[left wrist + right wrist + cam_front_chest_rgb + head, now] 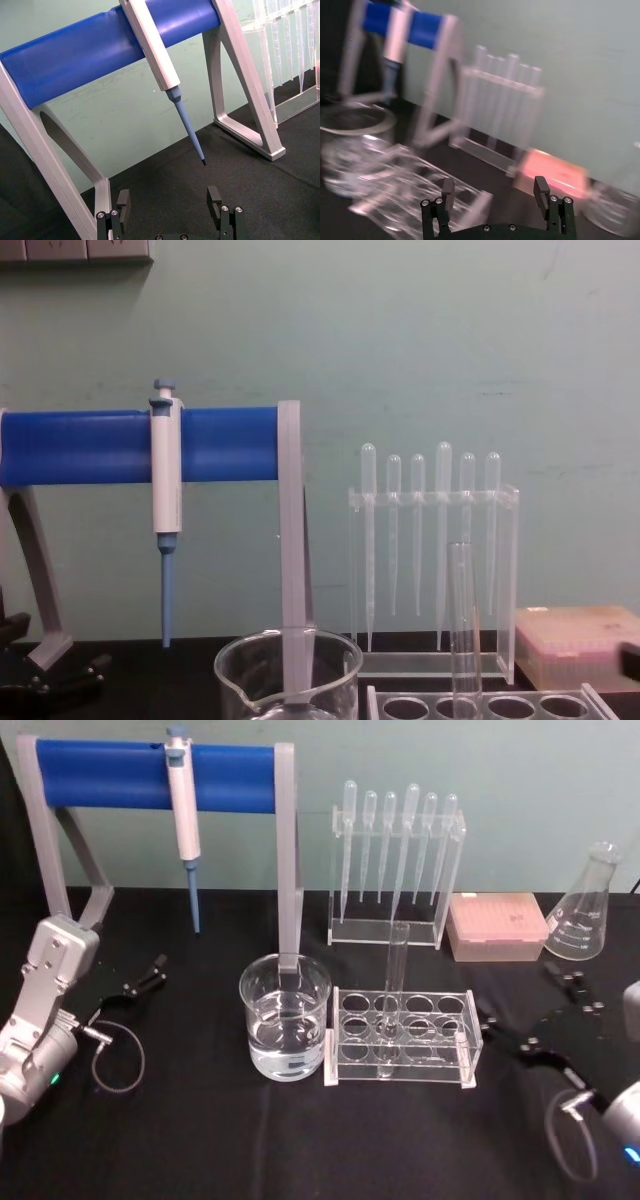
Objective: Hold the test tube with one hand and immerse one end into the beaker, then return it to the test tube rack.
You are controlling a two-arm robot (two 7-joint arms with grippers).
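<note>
The test tube (393,990) stands upright in a clear rack (403,1042) at the table's middle; its top also rises in the chest view (463,625). Just left of the rack sits the beaker (285,1015), partly filled with clear liquid, its rim low in the chest view (288,665). My right gripper (525,1005) hovers open to the right of the rack, apart from the tube, with nothing between its fingers (494,189). My left gripper (140,982) rests open at the far left, near the blue stand, and holds nothing (169,200).
A blue-barred stand (150,775) at the back left carries a white-and-blue pipettor (184,820). Behind the rack stands a clear holder of several plastic pipettes (395,870). At the back right are a pink tip box (497,927) and a conical flask (585,905).
</note>
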